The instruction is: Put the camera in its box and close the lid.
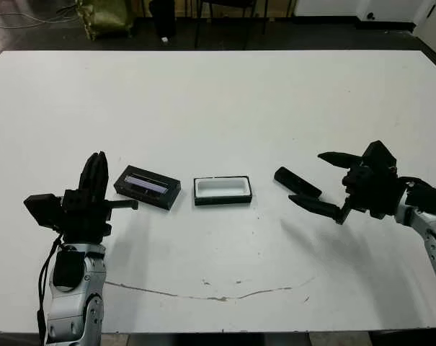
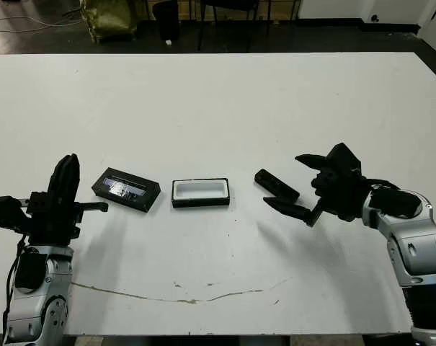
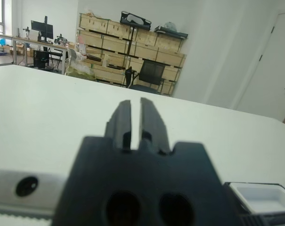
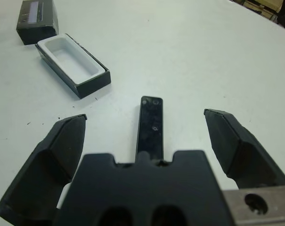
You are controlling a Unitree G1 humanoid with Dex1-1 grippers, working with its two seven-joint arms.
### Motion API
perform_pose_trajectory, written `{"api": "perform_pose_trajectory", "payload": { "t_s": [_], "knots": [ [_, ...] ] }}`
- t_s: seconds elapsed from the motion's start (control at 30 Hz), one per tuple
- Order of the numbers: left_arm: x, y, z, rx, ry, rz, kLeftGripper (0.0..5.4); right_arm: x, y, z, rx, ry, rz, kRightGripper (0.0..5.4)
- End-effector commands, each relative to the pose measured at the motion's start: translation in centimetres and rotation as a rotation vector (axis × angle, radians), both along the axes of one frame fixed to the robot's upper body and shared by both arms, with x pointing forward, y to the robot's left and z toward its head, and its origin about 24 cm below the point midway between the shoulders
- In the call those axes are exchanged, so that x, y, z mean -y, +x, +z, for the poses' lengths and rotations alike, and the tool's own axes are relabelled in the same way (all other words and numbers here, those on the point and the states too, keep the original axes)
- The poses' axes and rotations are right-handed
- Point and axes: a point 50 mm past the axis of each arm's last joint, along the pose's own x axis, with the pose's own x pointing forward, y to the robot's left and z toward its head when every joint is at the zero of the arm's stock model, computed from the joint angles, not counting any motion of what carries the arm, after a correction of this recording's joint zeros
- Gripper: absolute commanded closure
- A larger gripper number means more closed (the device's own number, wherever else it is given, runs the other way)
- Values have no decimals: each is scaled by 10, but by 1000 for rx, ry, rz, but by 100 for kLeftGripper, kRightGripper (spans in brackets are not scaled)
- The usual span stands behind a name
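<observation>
A: What's on the white table (image 1: 225, 108)?
B: 3 things in a row: lid (image 1: 147, 187), box (image 1: 223, 190), camera (image 1: 297, 182), all apart.
A: And the grippers?
B: Right gripper (image 4: 149, 129) spread wide around the camera, not touching; left gripper (image 3: 136, 123) with fingers together, holding nothing.

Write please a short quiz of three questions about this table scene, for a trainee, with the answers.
1. True or false: the camera already lies inside the box.
2. Which hand is open around the camera: A) left hand, B) right hand?
3. Fill in: the lid lies on the table between the box and the ____ hand.

Key:
1. False; the camera lies on the table, apart from the box, whose white inside is empty.
2. B; its fingers stand wide on both sides of the camera, not touching it.
3. left; that hand is shut and holds nothing.
</observation>
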Motion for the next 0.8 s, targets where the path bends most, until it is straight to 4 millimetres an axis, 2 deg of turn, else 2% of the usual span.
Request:
{"api": "perform_pose_trajectory", "payload": {
  "t_s": [0.03,0.8],
  "knots": [
    [-3,-2,-6,-24,13,2,540,4,1,-7,-36,18,-27,2],
    [-2,-2,-6,-33,5,6,540,7,-2,-27,-89,7,-70,2]
  ]
}}
